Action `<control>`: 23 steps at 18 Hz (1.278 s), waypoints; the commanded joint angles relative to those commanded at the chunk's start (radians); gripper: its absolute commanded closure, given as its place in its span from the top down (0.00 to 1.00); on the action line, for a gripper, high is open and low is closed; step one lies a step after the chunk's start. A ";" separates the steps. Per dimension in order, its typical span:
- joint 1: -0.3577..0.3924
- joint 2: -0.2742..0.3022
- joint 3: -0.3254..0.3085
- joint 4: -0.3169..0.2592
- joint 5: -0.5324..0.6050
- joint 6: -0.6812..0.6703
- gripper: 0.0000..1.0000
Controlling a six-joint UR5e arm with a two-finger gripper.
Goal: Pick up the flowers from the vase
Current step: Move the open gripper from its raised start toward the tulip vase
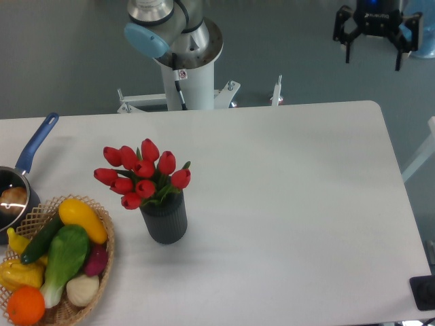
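The flowers (143, 173), a bunch of red tulip buds with green leaves, stand upright in the vase (164, 219), a small dark grey ribbed cylinder left of the table's middle. The stems are hidden inside the vase. My gripper (373, 56) hangs at the top right of the view, beyond the table's far right corner and far from the flowers. Its two dark fingers are spread apart with nothing between them.
A woven wicker basket (103, 234) with several vegetables and fruit sits at the front left, just left of the vase. A blue-handled metal saucepan (30, 151) lies at the left edge. The arm's white base (185, 75) stands behind the table's far edge.
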 joint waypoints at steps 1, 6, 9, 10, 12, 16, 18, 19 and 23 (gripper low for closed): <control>-0.002 0.000 -0.005 0.000 0.000 0.000 1.00; -0.012 -0.002 -0.006 0.006 -0.003 -0.011 1.00; -0.020 -0.008 -0.015 0.006 -0.031 -0.015 1.00; -0.018 -0.008 -0.038 0.006 -0.079 -0.037 1.00; -0.009 -0.006 -0.063 0.006 -0.155 -0.064 1.00; -0.014 -0.005 -0.090 0.006 -0.172 -0.075 1.00; -0.015 -0.009 -0.098 0.006 -0.173 -0.075 1.00; -0.015 -0.011 -0.097 0.006 -0.175 -0.075 1.00; -0.012 -0.018 -0.097 0.006 -0.277 -0.072 1.00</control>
